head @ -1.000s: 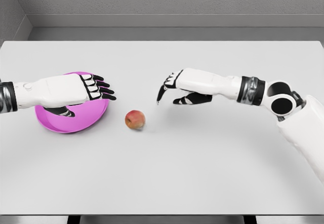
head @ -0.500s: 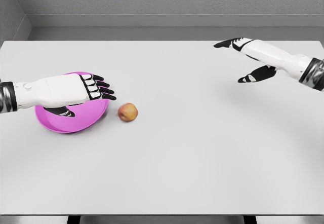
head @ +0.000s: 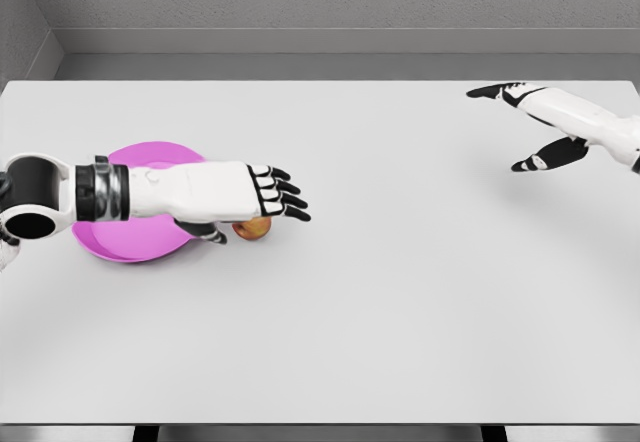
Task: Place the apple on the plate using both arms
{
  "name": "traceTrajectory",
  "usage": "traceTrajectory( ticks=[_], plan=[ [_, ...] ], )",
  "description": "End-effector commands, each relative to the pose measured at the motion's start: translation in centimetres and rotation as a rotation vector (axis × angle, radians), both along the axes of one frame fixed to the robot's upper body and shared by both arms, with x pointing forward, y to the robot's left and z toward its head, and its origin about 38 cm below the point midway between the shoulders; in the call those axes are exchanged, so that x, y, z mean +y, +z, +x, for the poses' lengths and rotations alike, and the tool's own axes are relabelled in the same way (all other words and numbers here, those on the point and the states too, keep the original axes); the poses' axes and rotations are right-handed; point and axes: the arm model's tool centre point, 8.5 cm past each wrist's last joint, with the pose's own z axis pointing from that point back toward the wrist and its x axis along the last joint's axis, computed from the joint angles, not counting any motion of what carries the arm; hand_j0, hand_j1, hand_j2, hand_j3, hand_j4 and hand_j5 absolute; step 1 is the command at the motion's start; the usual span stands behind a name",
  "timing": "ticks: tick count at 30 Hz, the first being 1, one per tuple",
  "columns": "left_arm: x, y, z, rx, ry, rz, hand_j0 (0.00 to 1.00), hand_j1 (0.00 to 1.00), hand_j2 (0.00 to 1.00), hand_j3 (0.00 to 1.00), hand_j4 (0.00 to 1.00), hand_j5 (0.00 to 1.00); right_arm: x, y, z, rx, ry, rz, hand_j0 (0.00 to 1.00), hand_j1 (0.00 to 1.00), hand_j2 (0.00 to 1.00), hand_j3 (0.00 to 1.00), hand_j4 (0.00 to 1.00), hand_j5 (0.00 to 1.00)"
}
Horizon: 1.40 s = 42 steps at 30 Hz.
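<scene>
While the apple (head: 255, 228) sits on the bench (head: 400, 292) beside the plate (head: 120, 252), nothing is placed.
Left hand (head: 245, 194) hovers over it, fingers extended, gripping nothing; right hand (head: 530, 122) open, well apart.

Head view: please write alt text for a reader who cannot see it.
The left hand, fingers spread, hovers over the apple lying on the white table beside the pink plate. The open right hand is far off at the right.
</scene>
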Motion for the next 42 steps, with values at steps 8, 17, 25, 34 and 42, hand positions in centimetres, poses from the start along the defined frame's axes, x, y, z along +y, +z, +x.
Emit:
traceTrajectory(
  ticks=[8, 17, 25, 34, 42],
  plan=[
    [-0.9, -1.9, -0.7, 0.073, -0.040, 0.112, 1.00, 1.00, 1.00, 1.00, 1.00, 1.00, -1.3, -1.0, 0.1, 0.034, -0.040, 0.012, 1.00, 1.00, 1.00, 1.00, 1.00, 1.00],
    [0.9, -2.3, 1.6, 0.176, 0.122, 0.059, 1.00, 1.00, 1.00, 1.00, 1.00, 1.00, -1.3, -1.0, 0.1, 0.035, -0.040, 0.012, 1.00, 1.00, 1.00, 1.00, 1.00, 1.00],
    [0.3, -2.9, 3.3, 0.186, 0.158, 0.039, 1.00, 1.00, 1.00, 1.00, 1.00, 1.00, -1.3, -1.0, 0.1, 0.034, -0.040, 0.012, 1.00, 1.00, 1.00, 1.00, 1.00, 1.00],
    [-0.4, -3.4, 3.6, 0.195, 0.159, 0.034, 0.89, 0.89, 0.89, 0.89, 0.89, 0.89, -1.3, -1.2, 0.1, 0.038, -0.040, 0.013, 1.00, 1.00, 1.00, 1.00, 1.00, 1.00],
    [1.2, -4.7, 4.6, 0.193, 0.214, 0.092, 0.89, 0.89, 0.89, 0.89, 0.89, 0.89, -1.3, -1.5, -0.1, 0.047, -0.040, 0.012, 1.00, 1.00, 1.00, 1.00, 1.00, 1.00]
  ],
)
